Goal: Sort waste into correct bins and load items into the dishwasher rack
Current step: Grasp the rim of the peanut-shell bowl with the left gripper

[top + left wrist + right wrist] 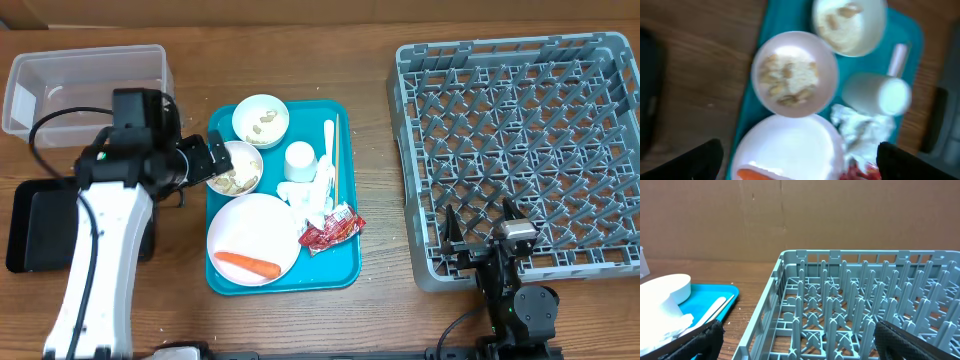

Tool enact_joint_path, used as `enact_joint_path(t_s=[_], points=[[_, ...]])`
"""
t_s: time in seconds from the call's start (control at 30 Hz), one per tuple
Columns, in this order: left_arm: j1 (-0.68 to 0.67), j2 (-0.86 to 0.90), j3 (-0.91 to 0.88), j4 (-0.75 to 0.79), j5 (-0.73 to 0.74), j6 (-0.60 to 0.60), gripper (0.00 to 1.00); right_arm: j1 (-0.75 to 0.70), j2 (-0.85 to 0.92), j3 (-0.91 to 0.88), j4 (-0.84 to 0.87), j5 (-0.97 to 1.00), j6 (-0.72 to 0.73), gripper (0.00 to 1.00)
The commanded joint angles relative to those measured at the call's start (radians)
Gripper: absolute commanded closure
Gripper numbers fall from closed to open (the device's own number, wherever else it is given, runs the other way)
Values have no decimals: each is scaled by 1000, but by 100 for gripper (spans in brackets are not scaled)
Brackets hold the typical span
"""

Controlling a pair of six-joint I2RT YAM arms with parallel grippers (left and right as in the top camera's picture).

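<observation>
- The orange carrot (246, 265) lies flat on the round white plate (252, 222). Its long axis runs side to side across the plate's near half, the right end dipping slightly toward the front edge.
- The white plastic fork (328, 150) and the thin wooden chopsticks (337, 165) lie side by side along the right of the teal serving tray (345, 270). Their long axes run front to back, crosswise to the carrot.
- Everything stands on a brown wooden worktop (380, 320). Plain brown cardboard (790, 215) closes off the far side (it fills the background of the right wrist view).
- On the teal tray, the far white bowl (261, 120) holds beige crumbs.
- The pale pink bowl (238, 167) just nearer holds rice and more crumbs.
- A small white cup (299, 160) sits between the bowls and the fork.
- Crumpled white napkins (312, 198) lie just in front of the cup, touching the plate's right rim.
- The small red printed wrapper (330, 230) lies beside the napkins, to the plate's right.
- The clear rectangular plastic tub (20, 100) stands at the far left.
- The shallow black rectangular tray (25, 225) lies nearer, partly under the left arm.
- The large grey grid dishwasher rack (520, 120) fills the right side, well apart from the teal tray.
- The left fingers (700, 160) are spread wide and hold nothing. They hover above the pink bowl.
- The right fingers (700, 340) are likewise spread wide and hold nothing, at the rack's near left corner.
</observation>
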Motion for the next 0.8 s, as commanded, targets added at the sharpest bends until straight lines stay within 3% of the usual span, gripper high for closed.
enact_joint_path(t_s=[0.0, 0.27, 0.67, 0.77], points=[[6, 98, 17, -16, -224, -137, 0, -1, -7, -10, 6, -6, -1, 0], [12, 332, 17, 26, -178, -41, 0, -1, -7, -10, 6, -6, -1, 0], [16, 395, 17, 144, -226, -41, 0, -1, -7, -10, 6, -6, -1, 0], [6, 395, 15, 151, -218, -41, 18, -1, -7, -10, 6, -6, -1, 0]])
